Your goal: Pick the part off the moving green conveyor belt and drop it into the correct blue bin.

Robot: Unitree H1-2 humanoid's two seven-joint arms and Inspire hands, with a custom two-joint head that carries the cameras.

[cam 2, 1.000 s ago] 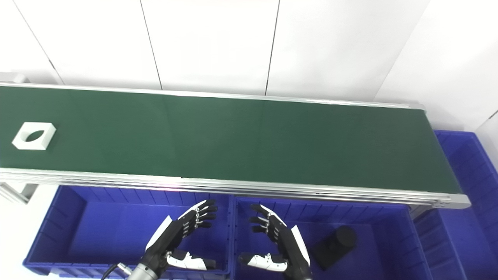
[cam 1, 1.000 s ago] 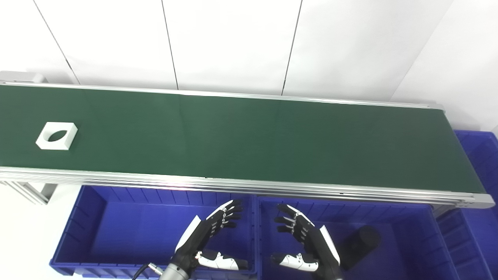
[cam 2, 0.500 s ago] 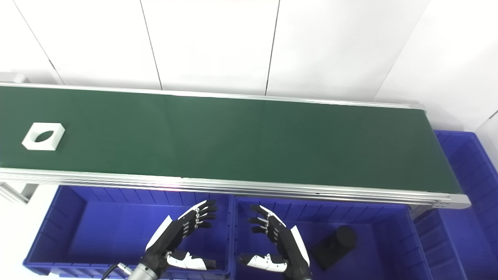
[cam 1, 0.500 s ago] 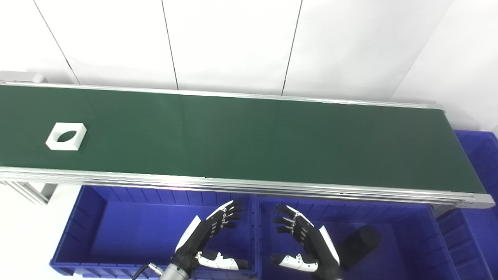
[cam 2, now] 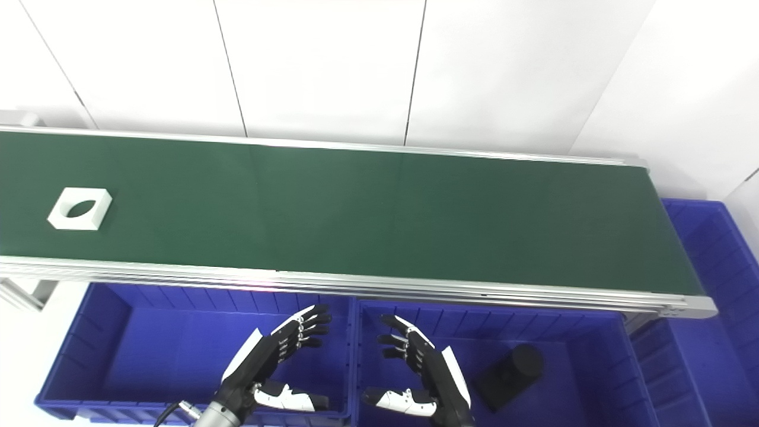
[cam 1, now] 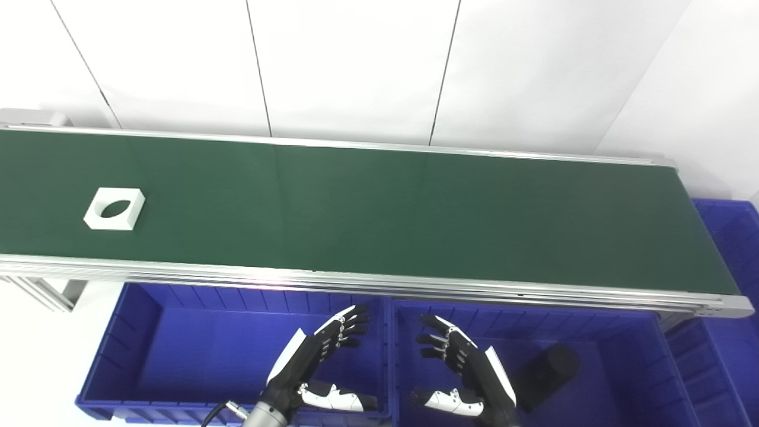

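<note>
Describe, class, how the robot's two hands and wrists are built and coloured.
Both the left hand and the right hand have black segmented fingers with small silver joints, white shells on the backs, and white thumbs tipped in black. The left wrist is a grey metal cylinder with a thin black cable looping off it.

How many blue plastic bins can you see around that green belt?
3. One blue plastic bin sits below the belt's near edge on the left, a second beside it holds a black cylinder, and a third is partly cut off at the belt's right end.
</note>
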